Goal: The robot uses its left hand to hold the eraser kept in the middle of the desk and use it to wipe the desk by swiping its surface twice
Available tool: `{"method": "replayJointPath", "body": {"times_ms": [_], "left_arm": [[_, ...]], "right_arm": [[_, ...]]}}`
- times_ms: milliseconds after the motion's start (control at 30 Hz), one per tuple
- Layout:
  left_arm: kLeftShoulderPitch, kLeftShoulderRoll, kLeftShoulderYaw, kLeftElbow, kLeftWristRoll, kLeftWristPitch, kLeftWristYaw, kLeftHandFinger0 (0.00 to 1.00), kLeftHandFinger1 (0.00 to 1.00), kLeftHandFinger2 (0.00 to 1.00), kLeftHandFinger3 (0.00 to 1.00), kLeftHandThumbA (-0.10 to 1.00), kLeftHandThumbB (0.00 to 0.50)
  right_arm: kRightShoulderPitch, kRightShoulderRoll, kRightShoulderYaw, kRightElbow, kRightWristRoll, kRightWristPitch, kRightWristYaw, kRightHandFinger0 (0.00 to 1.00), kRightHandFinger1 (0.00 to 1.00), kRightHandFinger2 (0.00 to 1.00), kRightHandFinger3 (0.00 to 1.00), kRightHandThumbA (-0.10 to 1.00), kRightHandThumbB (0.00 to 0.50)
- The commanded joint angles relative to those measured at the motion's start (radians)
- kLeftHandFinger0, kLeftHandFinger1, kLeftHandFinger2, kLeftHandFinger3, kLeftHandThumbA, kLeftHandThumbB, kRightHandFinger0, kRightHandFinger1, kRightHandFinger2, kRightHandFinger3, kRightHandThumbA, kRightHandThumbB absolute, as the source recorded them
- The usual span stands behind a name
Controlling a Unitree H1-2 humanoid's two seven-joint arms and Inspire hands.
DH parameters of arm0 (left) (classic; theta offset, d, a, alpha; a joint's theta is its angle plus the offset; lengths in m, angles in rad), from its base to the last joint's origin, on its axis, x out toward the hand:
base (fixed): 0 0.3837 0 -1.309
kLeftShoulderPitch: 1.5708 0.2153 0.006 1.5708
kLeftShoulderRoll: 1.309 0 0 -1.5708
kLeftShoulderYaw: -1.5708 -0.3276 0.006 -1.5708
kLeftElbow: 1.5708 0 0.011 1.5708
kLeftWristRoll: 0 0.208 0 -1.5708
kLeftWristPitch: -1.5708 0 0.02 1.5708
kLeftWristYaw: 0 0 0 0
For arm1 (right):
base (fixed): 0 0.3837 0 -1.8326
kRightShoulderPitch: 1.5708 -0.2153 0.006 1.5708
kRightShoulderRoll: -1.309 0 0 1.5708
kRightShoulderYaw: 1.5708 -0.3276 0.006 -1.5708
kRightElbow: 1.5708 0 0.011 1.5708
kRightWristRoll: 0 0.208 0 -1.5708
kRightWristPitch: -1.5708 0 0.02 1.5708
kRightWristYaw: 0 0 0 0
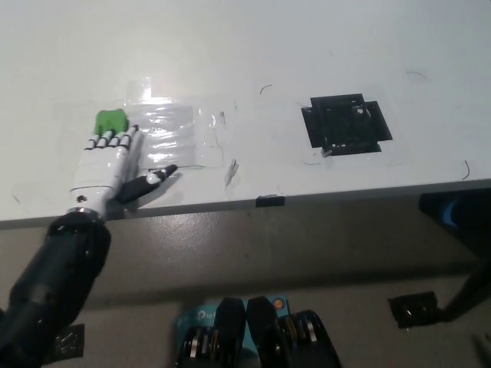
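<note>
White left hand (107, 165) flat, palm down, fingers forward, thumb splayed right.

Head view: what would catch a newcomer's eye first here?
The bright green eraser stands out, pressed under the white left hand at the left end of the white desk, on a glossy taped plastic sheet. Next comes the black taped square to the right.

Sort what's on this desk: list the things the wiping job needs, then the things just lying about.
Job:
left hand, pressed on the eraser
green eraser
white desk
clear plastic sheet being wiped

Lying about:
black tape patch
small black piece at the desk edge
</note>
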Motion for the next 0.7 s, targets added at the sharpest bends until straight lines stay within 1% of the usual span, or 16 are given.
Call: {"method": "replayJointPath", "body": {"times_ms": [0,33,67,133,167,233,300,333,367,400,433,533,567,600,633,667], "left_arm": [[0.157,0.047,0.018,0.047,-0.075,0.123,-0.2,1.0,1.0,1.0,1.0,1.0,0.419],[0.163,0.048,0.021,0.053,-0.078,0.117,-0.196,1.0,1.0,1.0,1.0,1.0,0.416],[0.172,0.051,0.025,0.053,-0.079,0.111,-0.192,1.0,1.0,1.0,1.0,1.0,0.405],[0.177,0.049,0.036,0.058,-0.089,0.1,-0.192,1.0,1.0,1.0,1.0,1.0,0.404],[0.177,0.048,0.036,0.063,-0.09,0.095,-0.193,1.0,1.0,1.0,1.0,1.0,0.401],[0.186,0.045,0.04,0.062,-0.097,0.089,-0.199,1.0,1.0,1.0,1.0,1.0,0.397],[0.19,0.041,0.039,0.056,-0.097,0.09,-0.2,1.0,1.0,1.0,1.0,1.0,0.405],[0.189,0.038,0.037,0.054,-0.093,0.095,-0.2,1.0,1.0,1.0,1.0,1.0,0.405],[0.189,0.037,0.036,0.054,-0.091,0.098,-0.2,1.0,1.0,1.0,1.0,1.0,0.404],[0.182,0.03,0.031,0.065,-0.085,0.097,-0.193,1.0,1.0,1.0,1.0,1.0,0.426],[0.18,0.028,0.03,0.065,-0.083,0.094,-0.19,1.0,1.0,1.0,1.0,1.0,0.434],[0.178,0.021,0.034,0.051,-0.088,0.09,-0.187,1.0,1.0,1.0,1.0,1.0,0.439],[0.168,0.018,0.037,0.063,-0.092,0.062,-0.163,1.0,1.0,1.0,1.0,1.0,0.445],[0.162,0.016,0.038,0.067,-0.094,0.052,-0.157,1.0,1.0,1.0,1.0,1.0,0.45],[0.143,0.014,0.043,0.064,-0.096,0.03,-0.126,1.0,1.0,1.0,1.0,1.0,0.453],[0.137,0.018,0.05,0.033,-0.103,0.028,-0.128,1.0,1.0,1.0,1.0,1.0,0.432]], "right_arm": [[0.0,-0.017,-0.018,-0.025,0.018,-0.057,-0.003,1.0,1.0,1.0,1.0,1.0,0.169],[0.006,-0.017,-0.016,-0.027,0.013,-0.057,-0.002,1.0,1.0,1.0,1.0,1.0,0.153],[0.005,-0.018,-0.015,-0.022,0.001,-0.063,-0.009,1.0,1.0,1.0,1.0,1.0,0.149],[0.007,-0.021,-0.016,-0.02,0.003,-0.066,-0.007,1.0,1.0,1.0,1.0,1.0,0.145],[0.005,-0.021,-0.018,-0.016,0.001,-0.07,-0.012,1.0,1.0,1.0,1.0,1.0,0.122],[0.007,-0.023,-0.019,-0.017,-0.002,-0.065,-0.014,1.0,1.0,1.0,1.0,1.0,0.106],[0.01,-0.02,-0.019,-0.021,0.003,-0.061,-0.011,1.0,1.0,1.0,1.0,1.0,0.121],[0.009,-0.018,-0.02,-0.019,-0.002,-0.058,-0.017,1.0,1.0,1.0,1.0,1.0,0.136],[0.009,-0.018,-0.02,-0.018,-0.004,-0.057,-0.02,1.0,1.0,1.0,1.0,1.0,0.136],[0.011,-0.019,-0.02,-0.017,0.01,-0.061,-0.008,1.0,1.0,1.0,1.0,1.0,0.131],[0.013,-0.017,-0.021,-0.022,0.02,-0.056,-0.003,1.0,1.0,1.0,1.0,1.0,0.139],[0.017,-0.018,-0.02,-0.027,0.013,-0.058,-0.005,1.0,1.0,1.0,1.0,1.0,0.137],[0.018,-0.02,-0.021,-0.029,0.022,-0.055,0.002,1.0,1.0,1.0,1.0,1.0,0.121],[0.019,-0.022,-0.021,-0.029,0.024,-0.054,0.006,1.0,1.0,1.0,1.0,1.0,0.121],[0.019,-0.023,-0.022,-0.031,0.019,-0.054,0.002,1.0,1.0,1.0,1.0,1.0,0.1],[0.018,-0.025,-0.021,-0.027,0.013,-0.062,0.001,1.0,1.0,1.0,1.0,1.0,0.084]]}}
